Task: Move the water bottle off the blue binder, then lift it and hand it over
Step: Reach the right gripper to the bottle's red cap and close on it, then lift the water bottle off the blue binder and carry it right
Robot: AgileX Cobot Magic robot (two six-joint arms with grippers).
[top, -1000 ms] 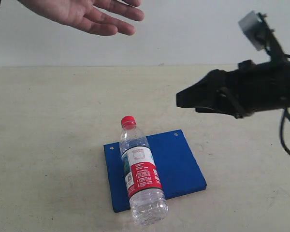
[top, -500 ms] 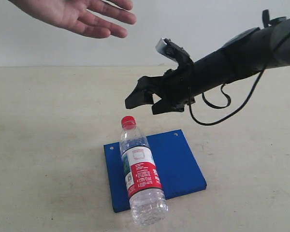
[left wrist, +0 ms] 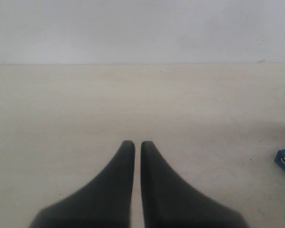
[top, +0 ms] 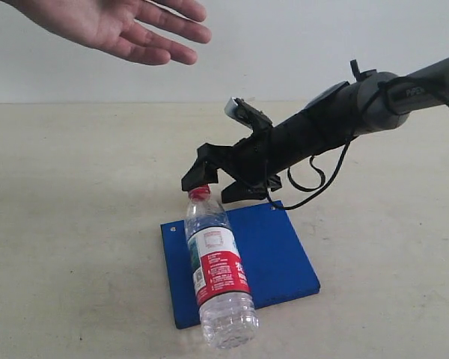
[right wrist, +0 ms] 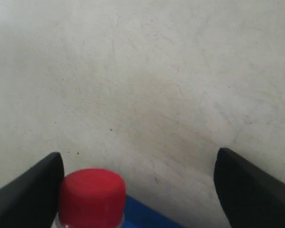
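one bottle [top: 223,299] lay across the binder [top: 280,250], smooth, probably light; the right gripper [top: 206,191] hung wide open, empty, at the cap [right wrist: 91,192]. its middle seemed safer to hold.

water bottle [right wrist: 91,194] beside one finger, hand [right wrist: 138,156] spread wide

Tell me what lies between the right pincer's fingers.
Right wrist view: the water bottle's red cap, beside one finger, with blue binder edge and table beyond.

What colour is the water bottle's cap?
Red. The cap of the water bottle shows best in the right wrist view.
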